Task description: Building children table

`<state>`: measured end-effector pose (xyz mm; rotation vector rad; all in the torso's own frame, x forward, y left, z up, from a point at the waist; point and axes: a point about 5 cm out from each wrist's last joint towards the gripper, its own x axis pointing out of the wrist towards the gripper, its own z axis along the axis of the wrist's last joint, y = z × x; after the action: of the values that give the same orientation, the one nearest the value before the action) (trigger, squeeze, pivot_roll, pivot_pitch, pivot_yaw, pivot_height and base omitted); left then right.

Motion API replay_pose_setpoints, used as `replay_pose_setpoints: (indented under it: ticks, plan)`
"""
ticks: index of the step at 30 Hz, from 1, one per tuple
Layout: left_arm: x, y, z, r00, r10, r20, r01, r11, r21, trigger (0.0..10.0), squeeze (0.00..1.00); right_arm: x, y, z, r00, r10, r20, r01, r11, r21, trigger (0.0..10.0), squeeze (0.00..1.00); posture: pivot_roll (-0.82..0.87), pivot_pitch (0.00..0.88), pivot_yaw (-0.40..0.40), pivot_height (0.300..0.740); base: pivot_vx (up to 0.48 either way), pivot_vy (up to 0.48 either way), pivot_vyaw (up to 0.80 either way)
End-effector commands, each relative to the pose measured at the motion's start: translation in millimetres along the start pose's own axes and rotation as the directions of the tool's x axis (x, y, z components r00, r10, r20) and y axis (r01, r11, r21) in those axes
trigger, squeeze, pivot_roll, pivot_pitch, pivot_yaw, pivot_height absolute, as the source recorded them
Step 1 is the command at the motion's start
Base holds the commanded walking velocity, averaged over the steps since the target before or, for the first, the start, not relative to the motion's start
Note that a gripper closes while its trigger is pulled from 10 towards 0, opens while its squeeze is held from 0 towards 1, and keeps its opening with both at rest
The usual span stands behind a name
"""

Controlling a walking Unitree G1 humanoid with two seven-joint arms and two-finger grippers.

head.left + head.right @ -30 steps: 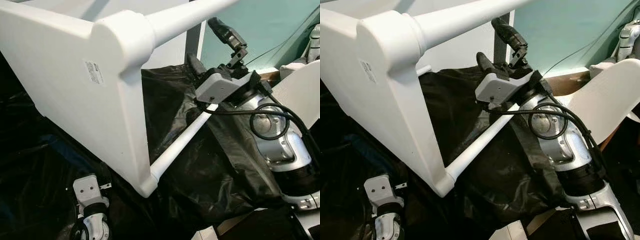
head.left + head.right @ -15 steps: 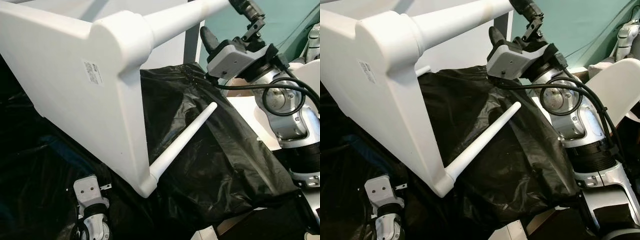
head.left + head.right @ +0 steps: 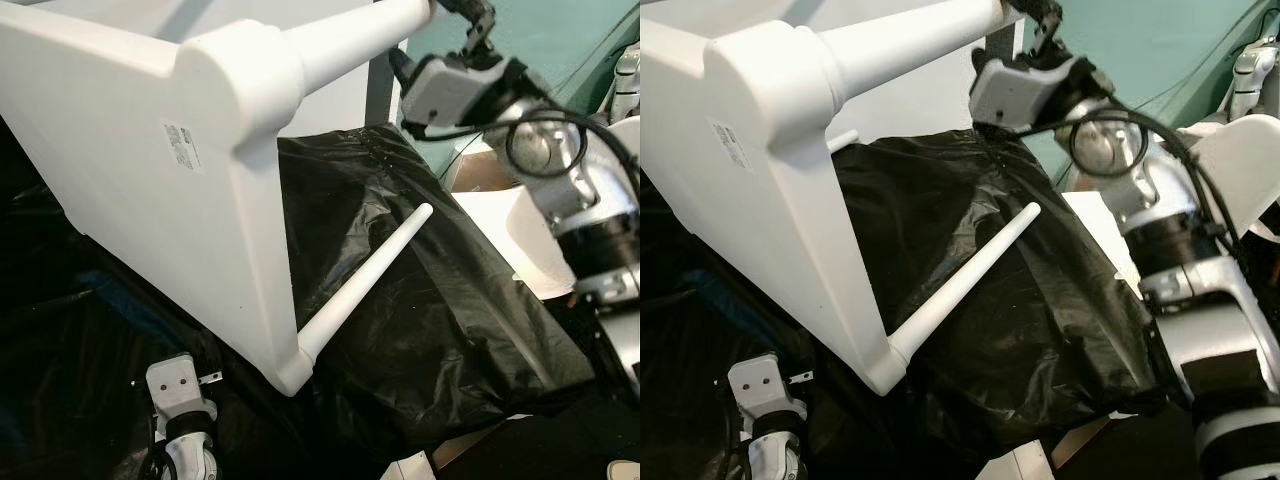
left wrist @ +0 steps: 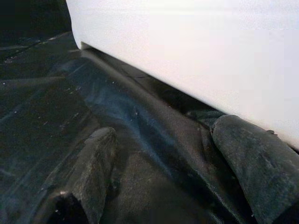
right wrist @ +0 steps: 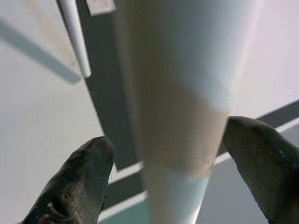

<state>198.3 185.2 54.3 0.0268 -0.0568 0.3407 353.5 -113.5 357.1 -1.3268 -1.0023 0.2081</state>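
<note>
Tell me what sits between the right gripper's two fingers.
The upper white table leg runs between the right gripper's spread fingers, seen in the right wrist view.

Crinkled black plastic sheeting (image 3: 420,320) covers the surface from the middle out to 3 o'clock and down to 6 o'clock. A teal wall (image 3: 560,40) stands at 1 o'clock. Just below it, at 2 o'clock, sits a brown cardboard box (image 3: 482,172).
</note>
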Motion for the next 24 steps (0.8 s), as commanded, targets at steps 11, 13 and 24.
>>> replay_pose_setpoints:
  ticks: [11,13,24]
  plan:
    - [-11.5,-2.5,-3,0.999,0.049,-0.018,-0.049,0.999,-0.016,10.0,0.0,15.8,3.4,8,0.985,0.115,0.128,-0.117,0.993,0.014,8.6,0.0,-0.02,0.0,0.014,0.74,0.0,0.0,0.0]
    - [-11.2,-2.7,-3,0.999,0.047,-0.017,-0.047,0.999,-0.015,10.0,0.0,16.7,6.9,4,0.983,0.147,0.115,-0.153,0.987,0.043,0.1,0.0,-0.02,0.0,0.017,0.74,0.0,0.0,0.0]
    - [-14.6,-2.6,-3,0.999,0.037,-0.017,-0.037,0.999,-0.008,10.0,0.0,12.4,19.0,-19,0.988,0.15,-0.037,-0.138,0.962,0.234,0.0,0.0,-0.02,0.0,0.022,0.74,0.0,0.0,0.0]
